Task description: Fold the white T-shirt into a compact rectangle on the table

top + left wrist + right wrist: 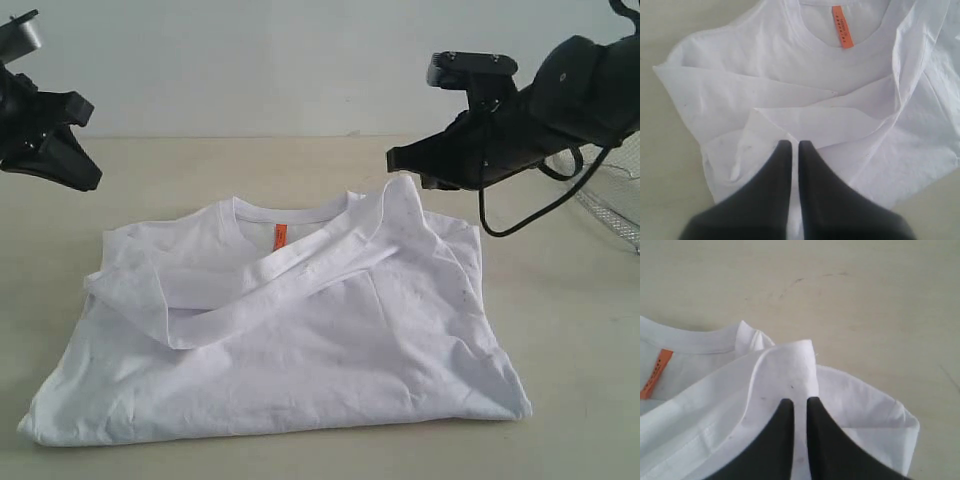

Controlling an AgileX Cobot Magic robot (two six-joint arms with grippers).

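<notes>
The right gripper (800, 401) hovers over the shirt's (300, 350) raised far fold. The left gripper (791, 144), partly cut off, hangs with jaws pressed together.

white T-shirt (300, 380): soft wrinkled cloth, matt. table (565, 335): smooth, matt. basket (612, 205): metal wire mesh.

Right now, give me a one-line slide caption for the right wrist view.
Right fingers hover over a raised fold of the white shirt, orange neck tag visible to one side, beige table beyond.
</notes>
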